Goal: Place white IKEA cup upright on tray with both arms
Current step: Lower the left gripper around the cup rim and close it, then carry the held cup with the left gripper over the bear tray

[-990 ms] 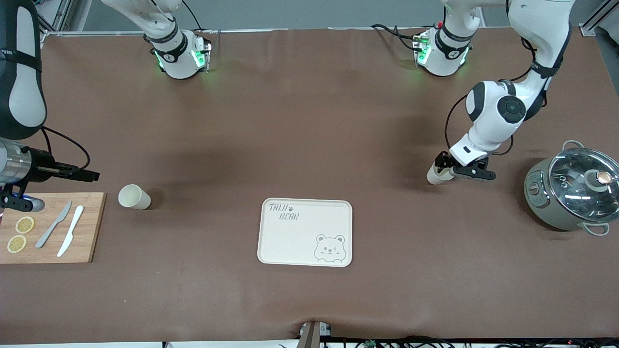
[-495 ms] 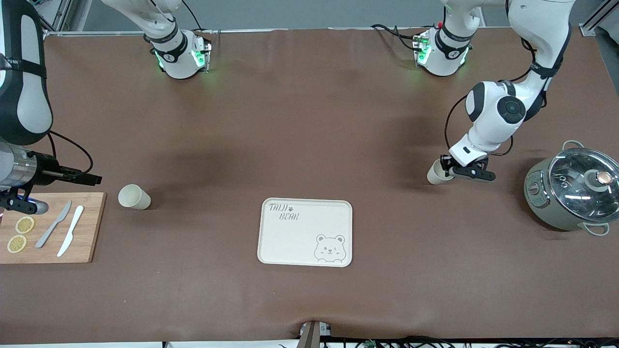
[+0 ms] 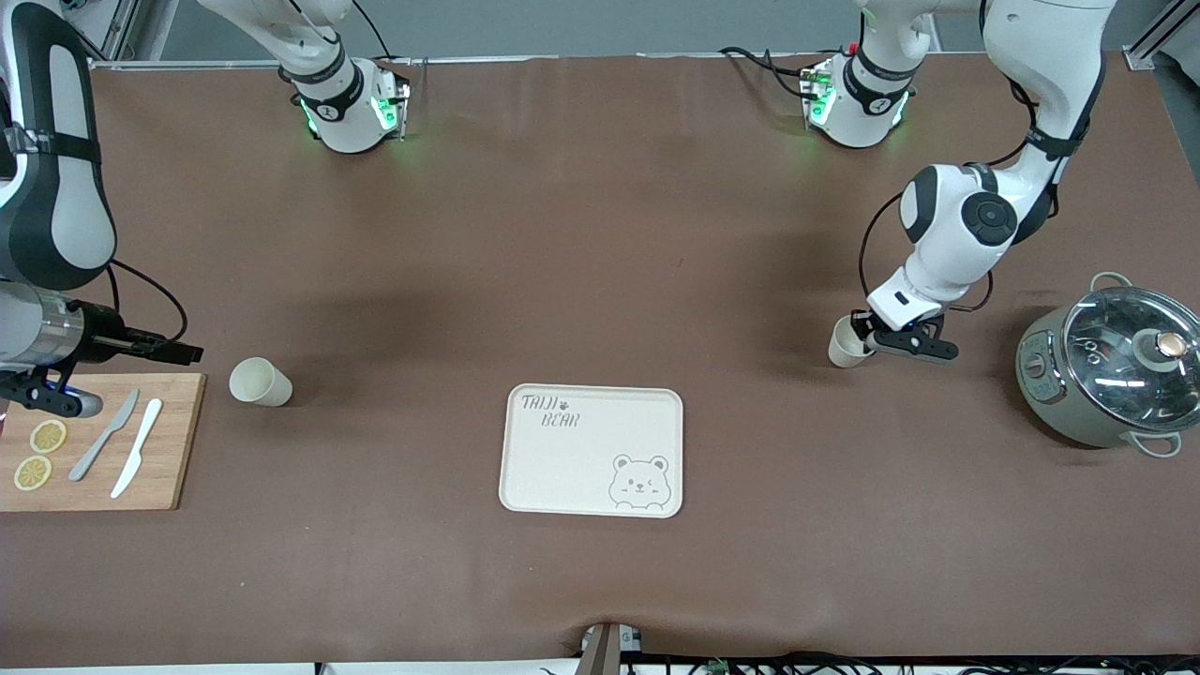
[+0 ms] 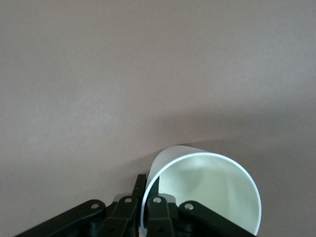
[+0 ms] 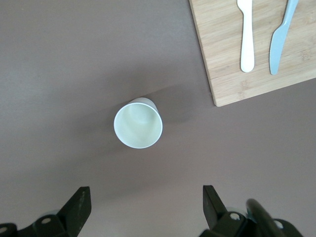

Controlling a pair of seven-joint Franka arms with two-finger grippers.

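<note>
The white cup (image 3: 847, 345) is at the left arm's end of the counter (image 3: 600, 244), farther from the front camera than the tray (image 3: 592, 451). The left claw (image 3: 879, 334) is closed on its rim wall. It seems light, stiff and smooth, so a rim pinch may slip. A second cup (image 5: 138, 123) stands near the cutting board (image 3: 159, 450), under the open right claw (image 5: 143, 210).
</note>
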